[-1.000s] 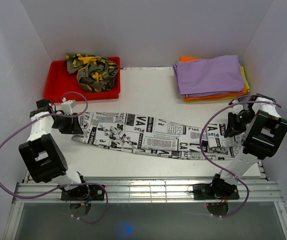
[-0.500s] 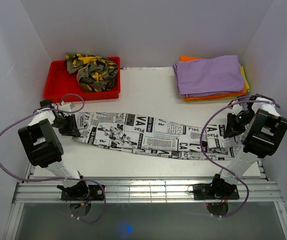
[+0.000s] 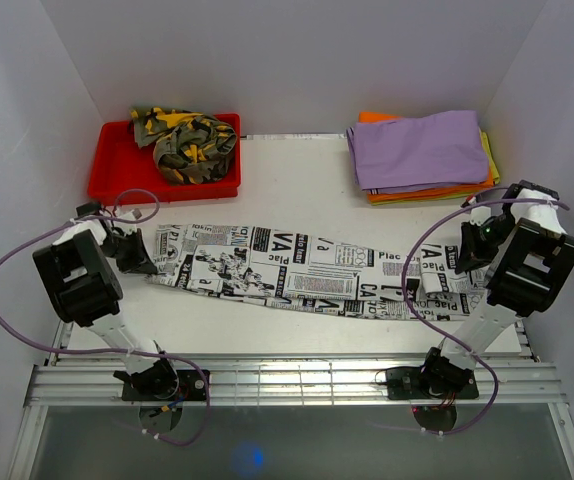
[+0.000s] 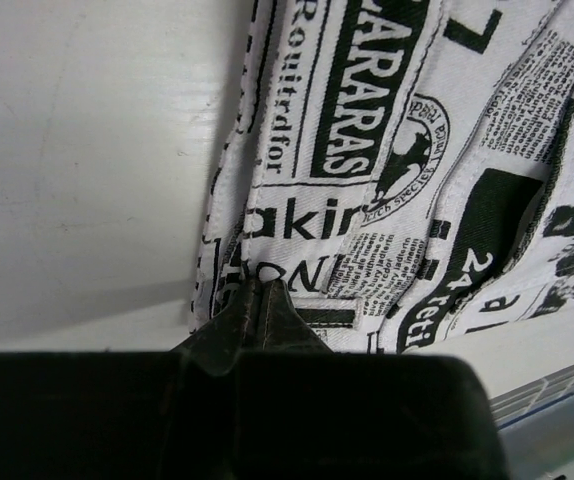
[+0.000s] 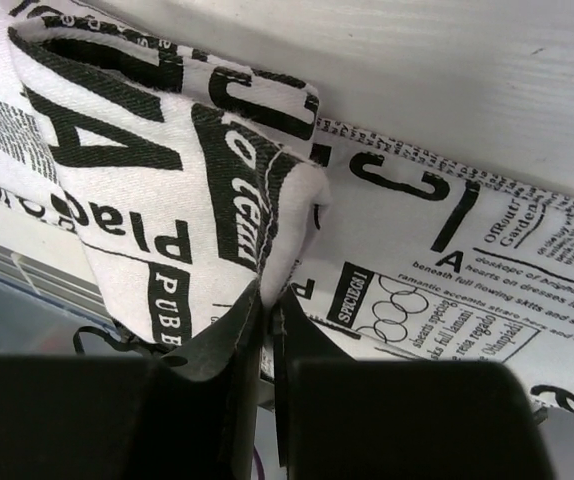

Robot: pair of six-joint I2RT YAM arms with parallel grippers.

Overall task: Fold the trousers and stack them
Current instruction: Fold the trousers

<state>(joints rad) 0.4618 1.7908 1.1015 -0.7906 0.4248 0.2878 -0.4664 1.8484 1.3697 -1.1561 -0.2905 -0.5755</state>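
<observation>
From above, the newsprint-patterned trousers (image 3: 307, 272) lay stretched out long, with the right end doubled back over itself, across the near half of the white table (image 3: 297, 180), running from left to right and slanting a little toward the near edge at the right end. My left claw (image 3: 139, 255) sat at the left end of the cloth and my right claw (image 3: 464, 258) at the right end, each one down low at the fabric's edge. At the far left of the table stood a red tray (image 3: 117, 170) with a crumpled camouflage garment (image 3: 185, 143) bunched in it, and at the far right lay a folded stack (image 3: 422, 150) of clothes, a purple piece (image 3: 417, 145) on top with orange edges showing beneath. Both were well apart from the trousers. Through my left wrist camera, my left claw (image 4: 252, 305) was pinched tight on the trousers (image 4: 387, 150), the two dark tips meeting on the hem where the printed cloth ended against bare table (image 4: 77, 150); the fabric lay in a few soft ridges beyond the tips. Through my right wrist camera, my right claw (image 5: 267, 310) was likewise clamped on the trousers (image 5: 167, 170), gripping a corner that stood raised and doubled over above the flat layer, with bare table (image 5: 447, 70) past it.
</observation>
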